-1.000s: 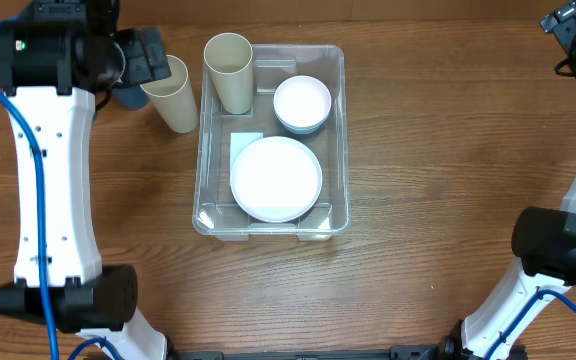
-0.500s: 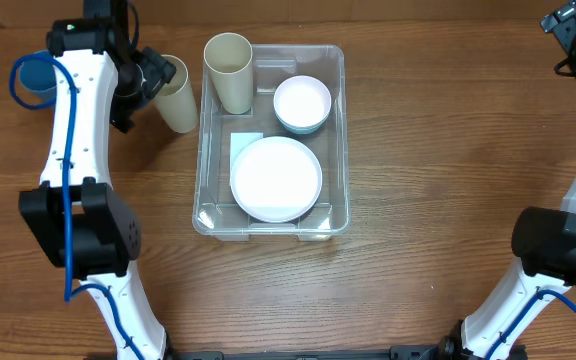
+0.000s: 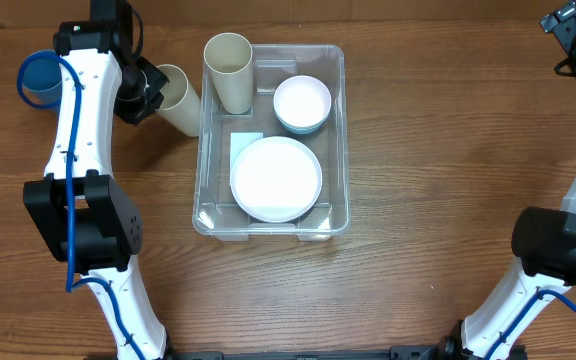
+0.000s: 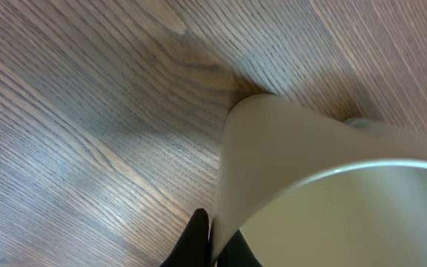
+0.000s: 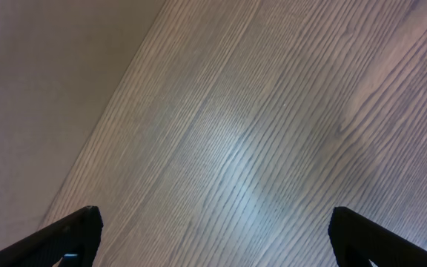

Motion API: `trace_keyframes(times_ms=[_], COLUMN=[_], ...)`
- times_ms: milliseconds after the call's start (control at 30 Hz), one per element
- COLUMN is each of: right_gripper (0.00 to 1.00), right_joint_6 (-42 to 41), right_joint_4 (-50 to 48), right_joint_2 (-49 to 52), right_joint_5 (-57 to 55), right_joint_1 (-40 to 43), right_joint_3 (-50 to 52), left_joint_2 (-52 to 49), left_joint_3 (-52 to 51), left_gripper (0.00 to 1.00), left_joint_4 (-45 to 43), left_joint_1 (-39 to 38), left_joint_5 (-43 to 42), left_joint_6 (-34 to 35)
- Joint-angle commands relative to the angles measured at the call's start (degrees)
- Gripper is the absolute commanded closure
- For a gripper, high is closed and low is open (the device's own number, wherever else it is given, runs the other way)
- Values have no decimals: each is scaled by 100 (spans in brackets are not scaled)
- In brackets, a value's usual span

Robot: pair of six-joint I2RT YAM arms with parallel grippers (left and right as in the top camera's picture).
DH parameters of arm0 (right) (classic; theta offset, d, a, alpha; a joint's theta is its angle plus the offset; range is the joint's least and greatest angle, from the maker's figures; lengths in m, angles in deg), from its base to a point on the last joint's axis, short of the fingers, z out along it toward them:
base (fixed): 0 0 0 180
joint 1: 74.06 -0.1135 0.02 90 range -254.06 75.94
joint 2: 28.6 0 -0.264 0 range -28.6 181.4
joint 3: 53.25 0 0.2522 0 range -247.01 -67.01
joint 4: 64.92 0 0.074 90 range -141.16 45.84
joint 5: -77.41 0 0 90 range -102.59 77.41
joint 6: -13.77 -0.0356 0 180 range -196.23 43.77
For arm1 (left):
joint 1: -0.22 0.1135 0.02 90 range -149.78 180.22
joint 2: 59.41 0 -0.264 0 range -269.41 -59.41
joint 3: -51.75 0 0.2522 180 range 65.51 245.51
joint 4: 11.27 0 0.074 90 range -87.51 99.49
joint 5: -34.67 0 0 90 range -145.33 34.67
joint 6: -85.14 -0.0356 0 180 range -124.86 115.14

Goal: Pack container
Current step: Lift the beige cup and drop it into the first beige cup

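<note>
The clear plastic container stands in the middle of the table. It holds a tall beige cup, a white bowl and a white plate. Just left of it, a second beige cup leans on the wood. My left gripper is shut on this cup's rim. In the left wrist view the cup's wall is pinched between the left gripper's black fingers. My right gripper is open over bare wood, far from the container at the back right.
A blue cup stands at the far left, behind my left arm. The table's far edge runs close behind the container and the cups.
My left gripper has shut on the rim of the outer beige cup. The left arm came down, uncovering the blue cup, and the cup now leans more.
</note>
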State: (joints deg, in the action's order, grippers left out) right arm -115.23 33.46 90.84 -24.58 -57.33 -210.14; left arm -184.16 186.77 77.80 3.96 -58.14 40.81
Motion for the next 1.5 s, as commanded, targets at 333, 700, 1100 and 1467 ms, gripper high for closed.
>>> trace_keyframes(times_ms=[333, 700, 1100, 1467], right_gripper=[0, 0, 0, 0], right_joint_6=[-46, -46, -46, -46], right_joint_4=[-26, -26, -26, -26], right_joint_2=[-70, -72, -70, -70], right_joint_5=[-39, -39, -39, -39], right_joint_1=[-22, -22, -22, -22], right_joint_3=[-48, -48, -48, -48], left_joint_2=[3062, 2778, 2575, 1648], left_joint_3=[50, 50, 640, 640], left_gripper=[96, 96, 96, 96], left_joint_4=[-479, -1038, -531, -717], left_joint_1=[-197, -1620, -1672, -1495], left_joint_5=[151, 284, 1174, 1241], left_joint_6=[-2371, -3971, -3477, -3541])
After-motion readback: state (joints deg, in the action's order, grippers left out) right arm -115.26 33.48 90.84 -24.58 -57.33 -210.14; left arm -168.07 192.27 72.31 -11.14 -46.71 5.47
